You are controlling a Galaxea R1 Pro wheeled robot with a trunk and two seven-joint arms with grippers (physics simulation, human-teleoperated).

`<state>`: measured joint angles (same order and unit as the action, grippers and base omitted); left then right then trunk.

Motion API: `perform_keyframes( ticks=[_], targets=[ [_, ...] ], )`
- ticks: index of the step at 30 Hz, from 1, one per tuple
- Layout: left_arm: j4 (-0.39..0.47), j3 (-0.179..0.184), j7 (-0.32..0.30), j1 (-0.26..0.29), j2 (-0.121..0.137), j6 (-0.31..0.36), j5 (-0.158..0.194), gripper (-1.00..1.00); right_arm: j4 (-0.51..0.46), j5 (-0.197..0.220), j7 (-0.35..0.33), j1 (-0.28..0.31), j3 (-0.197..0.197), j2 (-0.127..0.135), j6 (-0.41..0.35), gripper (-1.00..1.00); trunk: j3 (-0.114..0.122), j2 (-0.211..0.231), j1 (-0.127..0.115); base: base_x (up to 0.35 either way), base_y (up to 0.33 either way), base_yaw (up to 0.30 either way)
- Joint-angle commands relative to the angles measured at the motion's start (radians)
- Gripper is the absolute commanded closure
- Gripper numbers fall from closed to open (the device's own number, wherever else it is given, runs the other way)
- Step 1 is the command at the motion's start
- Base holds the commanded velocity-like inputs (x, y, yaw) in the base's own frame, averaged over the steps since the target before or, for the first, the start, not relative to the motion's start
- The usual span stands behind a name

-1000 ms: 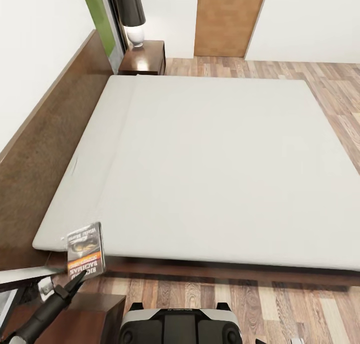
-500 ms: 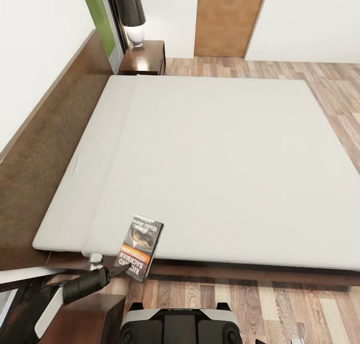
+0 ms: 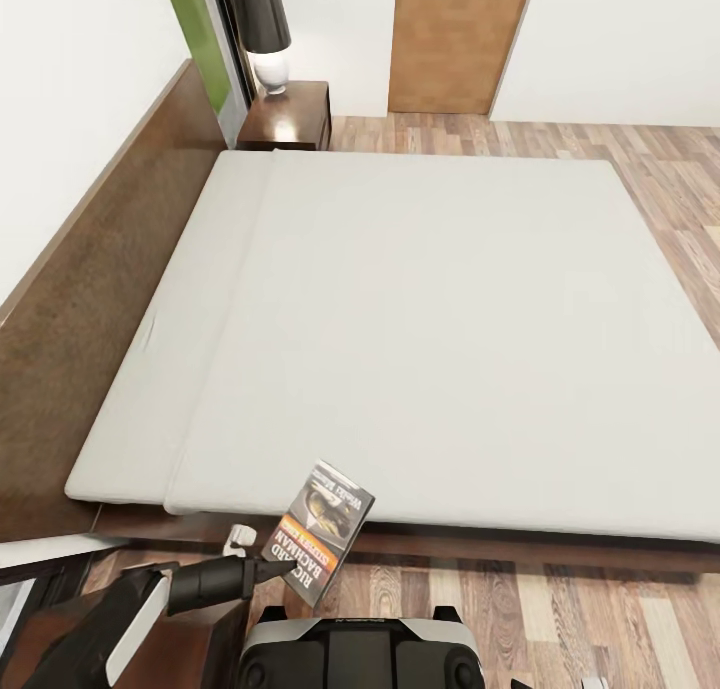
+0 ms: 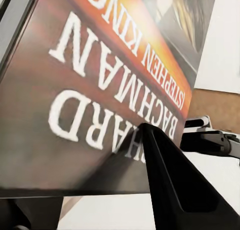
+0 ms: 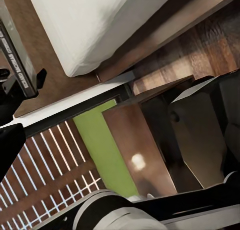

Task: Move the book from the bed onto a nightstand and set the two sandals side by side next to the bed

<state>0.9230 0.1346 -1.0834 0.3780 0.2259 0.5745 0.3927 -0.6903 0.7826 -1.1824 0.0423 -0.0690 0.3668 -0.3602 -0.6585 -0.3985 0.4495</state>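
Left gripper (image 3: pixel 268 569): clamped on the book's lower edge, at the near side of the bed.
Book (image 3: pixel 320 531): held in the air, tilted, cover up, over the bed's near edge and the floor (image 3: pixel 560 609); in the left wrist view one finger (image 4: pixel 167 175) lies across the white lettering.
Bed (image 3: pixel 420 319): bare pale mattress, headboard on the left.
Nightstand (image 3: pixel 290 119): at the far corner, a lamp (image 3: pixel 262 29) on it.
Right gripper: I cannot tell its state.
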Motion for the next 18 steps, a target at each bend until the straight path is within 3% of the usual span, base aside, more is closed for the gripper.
perform_keyframes(
  ticks=[1,6,18],
  targets=[
    [0.002,0.004,0.006,0.0,0.001,0.007,0.007,1.0,0.0,0.01,0.0,0.0,-0.005,0.001,-0.009,-1.0,-0.001,-0.002,0.001,0.0,0.0,0.0],
    [0.003,0.005,0.01,-0.001,0.0,0.007,0.007,1.0,0.0,0.01,0.0,0.0,-0.005,0.001,-0.009,-1.0,-0.001,-0.002,0.001,0.0,-0.014,0.0],
    [0.002,-0.001,0.01,0.0,0.0,0.007,0.008,1.0,0.0,0.01,0.0,0.0,-0.005,0.001,-0.009,-1.0,-0.001,-0.002,0.001,-0.006,-0.142,0.0]
  ],
)
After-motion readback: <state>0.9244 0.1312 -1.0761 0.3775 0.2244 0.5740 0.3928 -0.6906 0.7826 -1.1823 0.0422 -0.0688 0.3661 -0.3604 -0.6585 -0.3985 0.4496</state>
